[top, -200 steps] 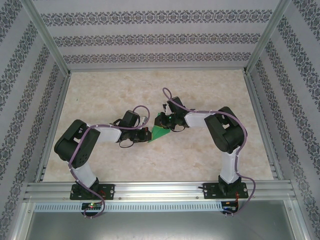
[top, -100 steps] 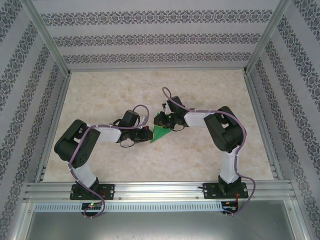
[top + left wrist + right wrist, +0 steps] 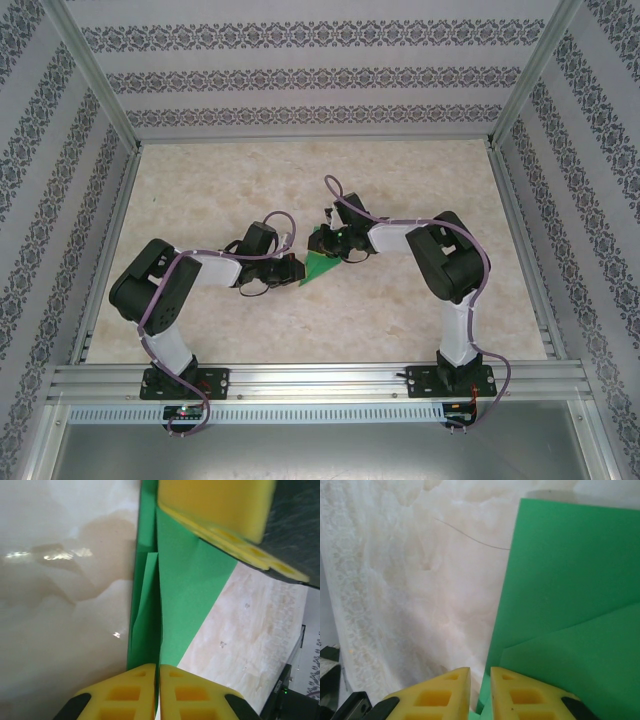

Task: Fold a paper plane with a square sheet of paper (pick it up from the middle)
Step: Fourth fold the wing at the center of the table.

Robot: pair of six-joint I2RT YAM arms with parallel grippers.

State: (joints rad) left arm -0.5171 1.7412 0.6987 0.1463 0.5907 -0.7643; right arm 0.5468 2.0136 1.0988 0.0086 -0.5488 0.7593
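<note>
The marble-patterned tabletop (image 3: 420, 200) is wide, and all the work sits near its middle. There the two arms bend toward each other until their ends almost meet.

The left tool (image 3: 159, 675) is clenched. Its yellow pads are pressed together on a folded edge of the green sheet (image 3: 318, 266), and I see almost no gap between them. The right tool (image 3: 480, 677) reaches the same sheet from the far side with its jaws only slightly apart, and the paper runs into that slit.

The sheet is between the two tools. It is already partly folded, with flaps layered along a long crease and one point toward the near edge. I cannot tell if it rests flat on the tabletop or is lifted a little.

I think the danger would be in a double grip. If one arm pulls while the other holds firm, such thin paper can tear or slide out. If one tool lets go too early, the flaps may spring open and the next crease would come crooked.
</note>
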